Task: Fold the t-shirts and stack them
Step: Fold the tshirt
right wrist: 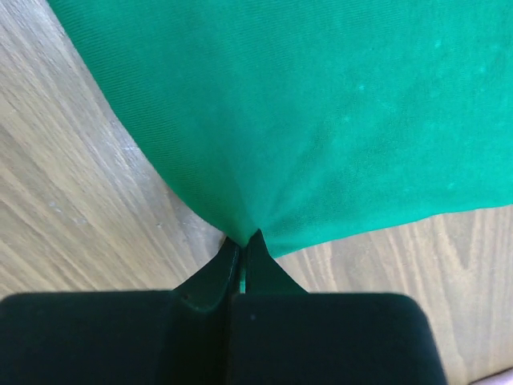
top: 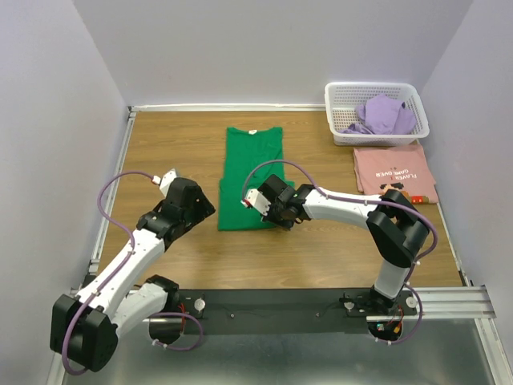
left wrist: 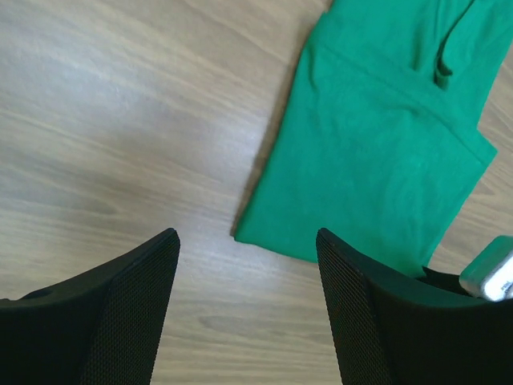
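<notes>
The green t-shirt (top: 252, 172) lies in a long folded strip in the middle of the table. My right gripper (top: 278, 215) is at its near right corner, shut on the hem of the green t-shirt (right wrist: 304, 120), which puckers into the closed jaws of the right gripper (right wrist: 245, 241). My left gripper (top: 186, 202) is open and empty, low over bare wood just left of the shirt's near left corner (left wrist: 244, 233). The pink t-shirt (top: 393, 172) lies folded at the right. The lavender t-shirt (top: 383, 114) is crumpled in the basket.
A white lattice basket (top: 376, 113) stands at the back right corner. A raised rail runs along the table's left edge (top: 112, 184). The walls close in on three sides.
</notes>
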Controlling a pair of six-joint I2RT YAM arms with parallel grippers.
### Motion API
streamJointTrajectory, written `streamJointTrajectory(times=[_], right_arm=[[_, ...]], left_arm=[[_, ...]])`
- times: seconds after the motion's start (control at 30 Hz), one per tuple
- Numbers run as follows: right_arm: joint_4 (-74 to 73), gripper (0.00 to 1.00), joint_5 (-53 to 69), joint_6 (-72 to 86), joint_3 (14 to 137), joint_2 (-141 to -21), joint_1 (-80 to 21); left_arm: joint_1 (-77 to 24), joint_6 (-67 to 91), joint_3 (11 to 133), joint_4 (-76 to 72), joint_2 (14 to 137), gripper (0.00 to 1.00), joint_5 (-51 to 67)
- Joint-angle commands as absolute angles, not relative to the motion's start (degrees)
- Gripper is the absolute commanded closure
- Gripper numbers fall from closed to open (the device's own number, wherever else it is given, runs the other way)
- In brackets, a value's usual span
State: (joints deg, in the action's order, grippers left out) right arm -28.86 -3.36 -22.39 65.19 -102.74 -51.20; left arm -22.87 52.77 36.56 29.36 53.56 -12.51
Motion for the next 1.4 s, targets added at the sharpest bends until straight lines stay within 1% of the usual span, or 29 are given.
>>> streamJointTrajectory(times=[0.0, 0.23, 0.27, 0.47, 1.0, 1.13, 1.23, 1.27, 1.33, 1.37], right_arm=[[-30.8, 0.99, -0.4, -18.8, 64.9, -101.8, -51.5], [-30.4, 0.99, -0.3, -18.6, 65.0, -102.0, -51.4], [-30.3, 0.99, 1.4, -18.5, 65.0, -102.0, -51.4], [-29.7, 0.99, 1.2, -18.6, 65.0, -101.9, -51.4], [-28.8, 0.99, 2.3, -18.5, 64.6, -101.6, -51.4], [-28.7, 1.00, 2.4, -18.4, 64.6, -102.0, -51.4], [-28.5, 0.99, 2.6, -18.3, 64.6, -102.0, -51.4], [-28.5, 1.00, 2.6, -18.3, 64.6, -102.0, -51.4], [-28.5, 1.00, 2.3, -18.4, 64.6, -101.8, -51.3], [-28.4, 1.00, 2.3, -18.3, 64.6, -101.7, -51.5]], left_arm=[[-23.4, 56.3, 35.2, 31.4, 58.3, 0.23, -6.7], [-24.5, 53.7, 35.8, 28.4, 68.4, 0.23, -3.4], [-24.4, 53.3, 35.9, 28.1, 69.9, 0.23, -3.2], [-25.4, 53.4, 35.7, 27.8, 73.4, 0.24, -2.8], [-26.0, 53.1, 39.5, 26.5, 81.3, 0.37, -3.8], [-26.4, 53.2, 39.1, 26.5, 83.1, 0.44, -3.3], [-26.5, 53.1, 39.4, 26.8, 83.8, 0.52, -3.5], [-26.5, 53.2, 39.5, 26.9, 83.8, 0.58, -3.5], [-26.6, 53.3, 39.6, 27.2, 83.8, 0.65, -3.8], [-26.8, 53.5, 39.6, 27.3, 83.7, 0.72, -3.9]])
